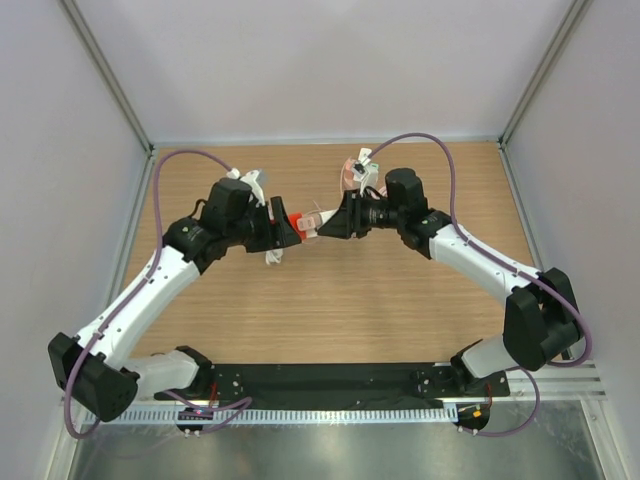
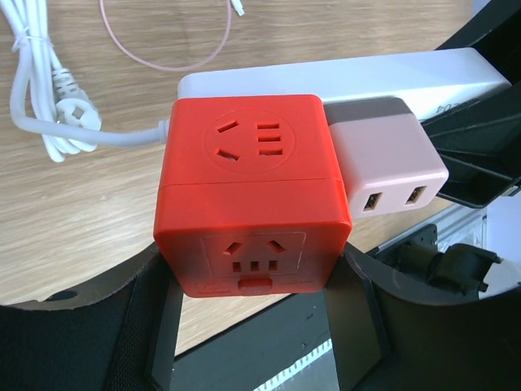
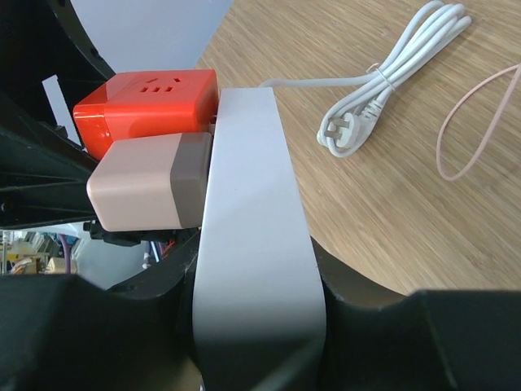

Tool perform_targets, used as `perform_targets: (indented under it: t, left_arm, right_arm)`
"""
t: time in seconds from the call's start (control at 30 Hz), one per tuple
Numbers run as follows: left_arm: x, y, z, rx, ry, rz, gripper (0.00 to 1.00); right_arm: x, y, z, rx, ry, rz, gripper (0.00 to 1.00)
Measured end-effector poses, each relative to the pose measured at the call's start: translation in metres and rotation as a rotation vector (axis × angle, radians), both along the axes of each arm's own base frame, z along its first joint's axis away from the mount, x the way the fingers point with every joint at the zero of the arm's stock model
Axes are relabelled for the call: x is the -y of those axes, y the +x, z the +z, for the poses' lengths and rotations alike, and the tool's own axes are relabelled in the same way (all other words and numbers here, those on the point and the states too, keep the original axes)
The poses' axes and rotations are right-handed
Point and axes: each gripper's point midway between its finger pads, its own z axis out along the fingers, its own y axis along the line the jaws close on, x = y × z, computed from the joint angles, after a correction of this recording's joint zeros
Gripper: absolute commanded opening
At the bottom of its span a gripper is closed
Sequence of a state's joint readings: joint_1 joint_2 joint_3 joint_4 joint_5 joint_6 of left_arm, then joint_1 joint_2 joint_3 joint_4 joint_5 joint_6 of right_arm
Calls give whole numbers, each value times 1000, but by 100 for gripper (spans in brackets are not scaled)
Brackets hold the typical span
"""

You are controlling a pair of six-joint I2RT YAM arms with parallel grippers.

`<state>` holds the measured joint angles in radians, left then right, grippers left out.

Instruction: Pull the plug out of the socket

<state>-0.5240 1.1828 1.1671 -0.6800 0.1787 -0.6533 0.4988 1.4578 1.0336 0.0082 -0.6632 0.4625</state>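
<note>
A red cube socket adapter (image 2: 248,195) sits against the side of a white power strip (image 2: 342,73), held above the table. A pink USB charger (image 2: 383,159) sits in the strip beside it. My left gripper (image 2: 252,305) is shut on the red cube, one finger on each side. My right gripper (image 3: 252,326) is shut on the white strip (image 3: 248,228), with the red cube (image 3: 146,106) and pink charger (image 3: 146,191) on its left face. In the top view the two grippers (image 1: 285,228) (image 1: 332,222) meet at mid-table around the cube (image 1: 291,218).
The strip's bundled white cord and plug (image 2: 49,106) lies on the wooden table (image 1: 330,300), also seen in the right wrist view (image 3: 391,73). A thin pink loop (image 3: 472,122) lies beside it. Walls enclose the table on three sides.
</note>
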Motion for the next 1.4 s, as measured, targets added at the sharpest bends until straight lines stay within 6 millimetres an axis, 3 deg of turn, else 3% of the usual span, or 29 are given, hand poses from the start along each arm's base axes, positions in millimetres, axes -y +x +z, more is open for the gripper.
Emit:
perform_targets:
  t: [0.37,0.6,0.9,1.1,1.4]
  left_arm:
    - [15,1,-7,-8,134,54,0]
    - [14,0,-5,11,156,34,0]
    - [-11,-9,21,52,-11,-30,0]
    - [-7,-15,10,-21,-75,-11,0]
    - [-10,-15,12,-32,-56,19,0]
  right_arm:
    - [8,4,-7,-24,-10,-26,1]
    - [8,3,-8,-27,-8,-21,1]
    - [-1,-4,12,13,57,33,1]
    - [1,-7,4,-22,38,29,1]
    - [0,-7,5,-22,44,27,1]
